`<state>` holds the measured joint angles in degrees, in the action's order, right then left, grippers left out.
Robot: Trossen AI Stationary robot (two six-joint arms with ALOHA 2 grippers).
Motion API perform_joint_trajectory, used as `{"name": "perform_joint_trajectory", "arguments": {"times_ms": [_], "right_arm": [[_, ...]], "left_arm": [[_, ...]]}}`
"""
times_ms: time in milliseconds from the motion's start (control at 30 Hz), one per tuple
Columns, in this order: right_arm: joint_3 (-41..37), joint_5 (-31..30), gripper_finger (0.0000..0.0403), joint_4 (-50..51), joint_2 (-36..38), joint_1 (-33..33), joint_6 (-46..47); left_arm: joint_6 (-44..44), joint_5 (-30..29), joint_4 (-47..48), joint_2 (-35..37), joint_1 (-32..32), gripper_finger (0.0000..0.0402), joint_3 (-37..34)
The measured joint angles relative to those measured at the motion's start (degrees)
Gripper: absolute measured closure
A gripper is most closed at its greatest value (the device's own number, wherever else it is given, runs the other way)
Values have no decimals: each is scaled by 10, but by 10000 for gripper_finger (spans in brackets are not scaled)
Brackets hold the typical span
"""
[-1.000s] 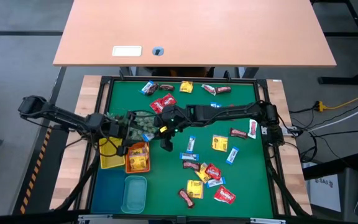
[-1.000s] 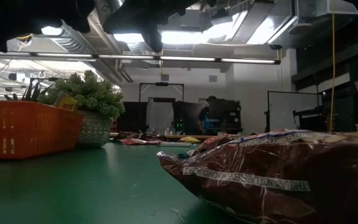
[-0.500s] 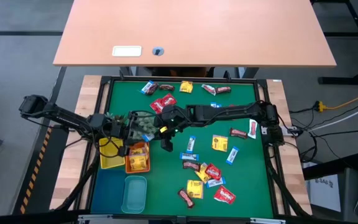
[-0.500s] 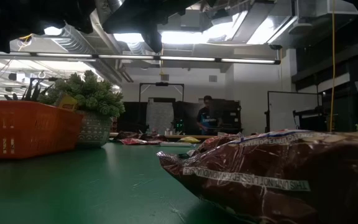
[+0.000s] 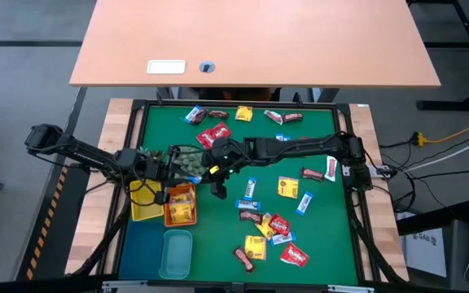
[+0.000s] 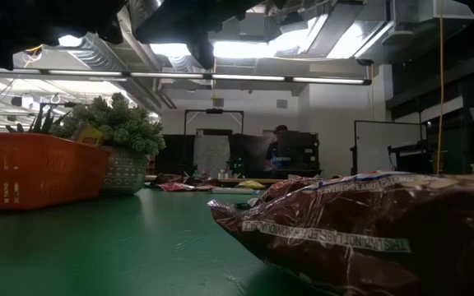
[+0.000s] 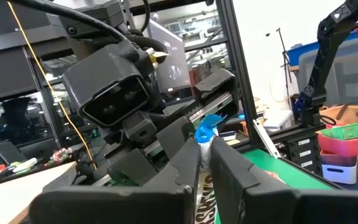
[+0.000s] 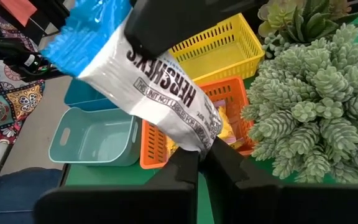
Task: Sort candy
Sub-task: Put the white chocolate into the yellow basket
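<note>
High view: you look straight down on whole green table point(image 5: 316, 244), both arms in frame, wooden desk point(image 5: 251, 41) beyond far edge.

Low view: you sit at tabletop height, facing level across mat into room; brown candy wrapper point(image 6: 360, 230) very close to lens, orange basket point(image 6: 35, 168) and plant point(image 6: 118, 123) near left edge.

Left wrist view: you look past own fingers point(image 7: 185, 180), very close, toward other arm and room.

Right wrist view: you look down at baskets and plant point(image 8: 316, 118), close.

Shared: plant and orange basket point(image 8: 229, 99) appear in high, low, right wrist views.
</note>
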<state>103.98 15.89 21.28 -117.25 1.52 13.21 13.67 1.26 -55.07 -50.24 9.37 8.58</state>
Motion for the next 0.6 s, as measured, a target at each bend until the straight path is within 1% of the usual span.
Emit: {"name": "perform_joint_trajectory", "arguments": {"times_ms": [100, 300, 400, 500, 600], "right_arm": [[0, 6, 357, 0, 0, 0, 0], [0, 13, 270, 2, 0, -1, -1], [0, 17, 237, 28, 3, -2, 0], [0, 17, 221, 64, 13, -7, 0], [0, 17, 217, 113, 26, -13, -2]], "left_arm": [[0, 0, 0, 0, 0, 380, 0], [-1, -1, 2, 0, 0, 383, 0], [-6, -3, 2, 0, 0, 384, 0], [-44, -22, 2, 0, 0, 384, 0], [-80, -35, 6, 0, 0, 385, 0]]}}
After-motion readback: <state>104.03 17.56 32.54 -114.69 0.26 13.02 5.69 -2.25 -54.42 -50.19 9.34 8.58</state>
